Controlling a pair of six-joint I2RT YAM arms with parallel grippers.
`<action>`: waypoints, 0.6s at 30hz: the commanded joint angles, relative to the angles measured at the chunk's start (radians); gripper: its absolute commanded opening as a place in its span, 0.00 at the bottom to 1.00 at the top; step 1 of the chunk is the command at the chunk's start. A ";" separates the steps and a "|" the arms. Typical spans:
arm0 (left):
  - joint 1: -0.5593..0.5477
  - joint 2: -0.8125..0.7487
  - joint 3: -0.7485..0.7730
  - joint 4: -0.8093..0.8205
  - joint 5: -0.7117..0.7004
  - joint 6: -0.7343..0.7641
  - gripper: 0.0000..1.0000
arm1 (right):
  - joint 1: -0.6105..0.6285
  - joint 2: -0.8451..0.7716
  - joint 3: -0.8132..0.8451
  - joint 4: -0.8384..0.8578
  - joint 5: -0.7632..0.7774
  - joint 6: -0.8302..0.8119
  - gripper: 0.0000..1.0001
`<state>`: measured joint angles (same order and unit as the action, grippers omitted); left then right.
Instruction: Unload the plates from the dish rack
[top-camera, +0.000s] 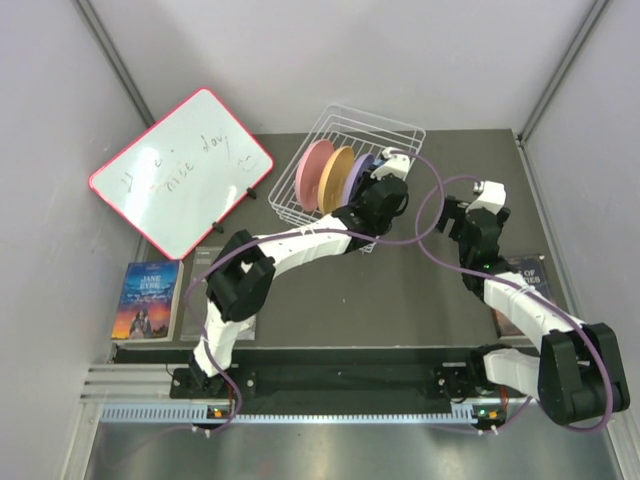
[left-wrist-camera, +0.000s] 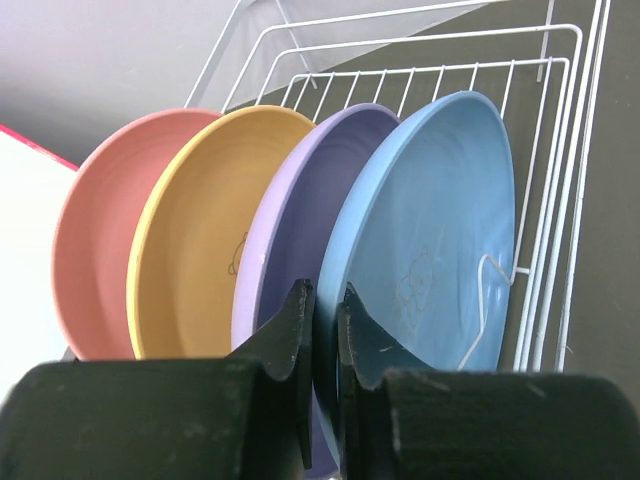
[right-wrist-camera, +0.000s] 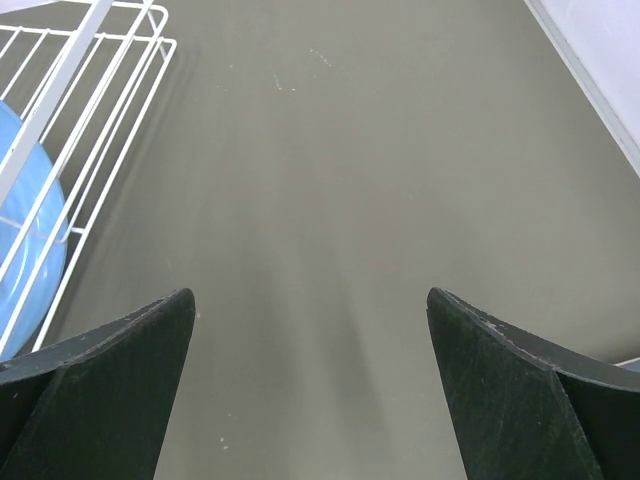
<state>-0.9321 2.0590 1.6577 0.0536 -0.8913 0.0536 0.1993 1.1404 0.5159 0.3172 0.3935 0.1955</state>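
White wire dish rack (top-camera: 385, 135) | smooth round plates (left-wrist-camera: 200, 230) upright inside | left gripper (left-wrist-camera: 323, 298) nipping light blue plate (left-wrist-camera: 430, 220) rim | right gripper (right-wrist-camera: 310, 300) spread wide

pale grey walls (top-camera: 350, 60); dark table (top-camera: 400, 300); red-framed whiteboard (top-camera: 180, 185) propped at left, book (top-camera: 148, 298) nearby.

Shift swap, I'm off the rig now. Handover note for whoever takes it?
The left gripper is at the dish rack, fingers nearly together, apparently pinching the rim of the light blue plate.
The right gripper is open and holds nothing, over the table right of the rack.
The pink plate, orange plate, lilac plate and the blue one all stand on edge in the rack.
Done: nothing unloaded yet.
Left: all four, blue likely first.
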 joint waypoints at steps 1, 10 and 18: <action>-0.007 0.010 0.008 0.141 -0.030 0.055 0.00 | -0.015 0.012 0.018 0.023 -0.016 0.015 1.00; -0.016 0.049 -0.091 0.725 -0.222 0.565 0.00 | -0.017 0.030 0.026 0.023 -0.027 0.018 1.00; -0.019 0.032 -0.058 0.839 -0.199 0.701 0.00 | -0.017 0.033 0.029 0.019 -0.022 0.016 1.00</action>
<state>-0.9615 2.1361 1.5650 0.6655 -1.0344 0.6186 0.1974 1.1728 0.5159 0.3099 0.3790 0.1959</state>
